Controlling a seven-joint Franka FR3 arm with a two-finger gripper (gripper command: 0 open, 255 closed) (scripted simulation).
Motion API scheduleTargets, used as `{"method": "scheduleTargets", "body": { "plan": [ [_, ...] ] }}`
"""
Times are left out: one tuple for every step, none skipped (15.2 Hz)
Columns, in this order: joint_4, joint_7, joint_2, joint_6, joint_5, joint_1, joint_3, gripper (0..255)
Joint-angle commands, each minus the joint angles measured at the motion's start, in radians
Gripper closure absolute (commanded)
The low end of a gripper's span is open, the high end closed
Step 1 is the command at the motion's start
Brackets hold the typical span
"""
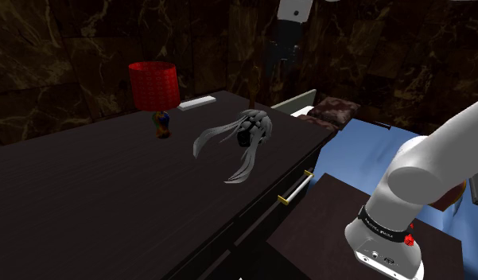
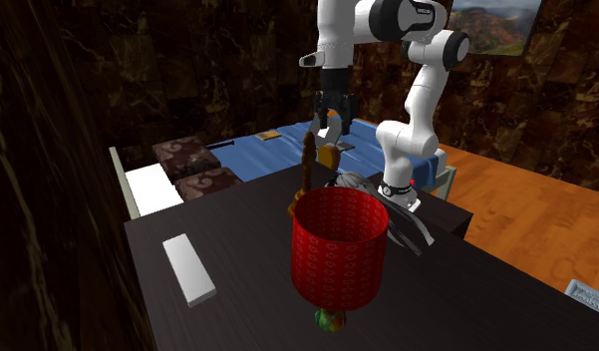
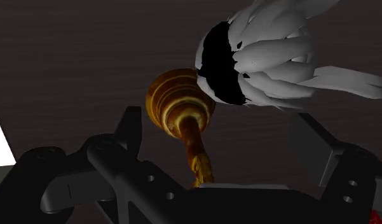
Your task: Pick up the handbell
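1. Your target is the glossy gold-brown handbell [image 3: 178, 102]. It's standing dome-down on the dark tabletop [image 3: 68, 57], with its slim handle [image 3: 197, 149] pointing straight up at the all-black two-finger gripper [image 3: 216, 119].
2. In the second exterior view the handle sticks up at about 11 o'clock from the red cylindrical lampshade [image 2: 339, 249], and the bell's lower part is behind the shade. The gripper hangs at the handle's 1 o'clock, near its tip.
3. The jaws are spread wide, one on each side of the handle and touching nothing, so nothing's gripped yet.
4. Handling guess: it's rigid and won't squash, but that sheen says slippery, and the weight likely sits down in the dome. Pinch the very tip and I'd expect it to swing or slide out.
5. So grab the handle at its middle or lower, squarely across the shaft. The dome looks too round and wide for a good bite.
6. Heads up: the grey feathery thing with a black hollow [image 3: 272, 57] sits just beside the dome, at the shade's 2 o'clock in the second exterior view. The finger on that side may brush it going down.
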State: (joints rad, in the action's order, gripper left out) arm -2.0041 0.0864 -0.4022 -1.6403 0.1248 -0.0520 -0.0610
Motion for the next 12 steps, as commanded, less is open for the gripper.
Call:
{"method": "scheduleTargets", "body": {
  "plan": [
    [0.097,0.042,0.083,0.010,-0.007,-0.006,-0.012,0],
    [0.146,0.061,0.122,0.018,-0.012,-0.008,-0.016,0],
    [0.197,0.081,0.162,0.026,-0.018,-0.010,-0.021,0],
    [0.249,0.100,0.203,0.037,-0.024,-0.012,-0.024,0],
    [0.304,0.120,0.244,0.049,-0.030,-0.013,-0.028,0],
    [0.361,0.139,0.286,0.062,-0.037,-0.014,-0.031,0],
    [0.394,0.150,0.310,0.071,-0.041,-0.014,-0.032,0],
    [0.375,0.149,0.305,0.056,-0.041,-0.014,-0.032,0],
    [0.356,0.148,0.301,0.042,-0.040,-0.014,-0.032,0],
    [0.338,0.146,0.297,0.028,-0.040,-0.014,-0.032,0],
    [0.320,0.145,0.294,0.014,-0.039,-0.014,-0.032,0],
    [0.303,0.144,0.290,0.000,-0.039,-0.014,-0.032,0]
  ]
}}
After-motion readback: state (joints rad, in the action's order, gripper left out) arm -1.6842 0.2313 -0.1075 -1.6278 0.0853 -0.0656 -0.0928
